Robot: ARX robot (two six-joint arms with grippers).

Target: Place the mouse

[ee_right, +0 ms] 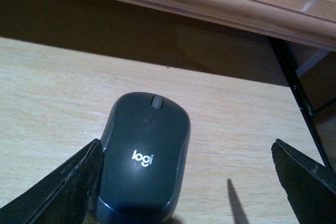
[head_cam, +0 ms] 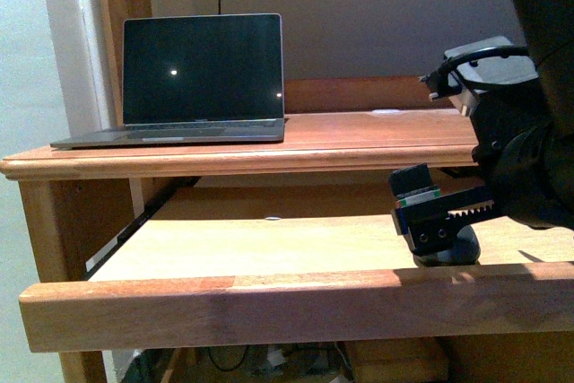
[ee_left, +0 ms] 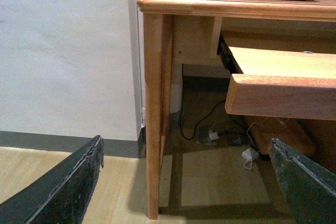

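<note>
The mouse [ee_right: 144, 156] lies on the pull-out shelf [head_cam: 269, 239] under the desk top [head_cam: 359, 132]. The right gripper [ee_right: 184, 187] straddles it, jaws wide apart, gripping nothing. A laptop [head_cam: 202, 69] stands open above. The left gripper [ee_left: 186, 187] hangs in front of the desk, spread and empty.

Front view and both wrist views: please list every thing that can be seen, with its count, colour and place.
desk: one, reddish-brown wood, against the wall
laptop: one, dark grey, open, on the desk top, left part
pull-out shelf: one, pale wood, drawn out under the desk top
mouse: one, dark grey, lying on the shelf, right part
cables and plugs: several, dark and white, on the floor under the desk
wall: one, white, left of the desk
right gripper: one, black, open, fingers either side of the mouse
left gripper: one, black, open, empty, above shelf height, facing a desk leg
</note>
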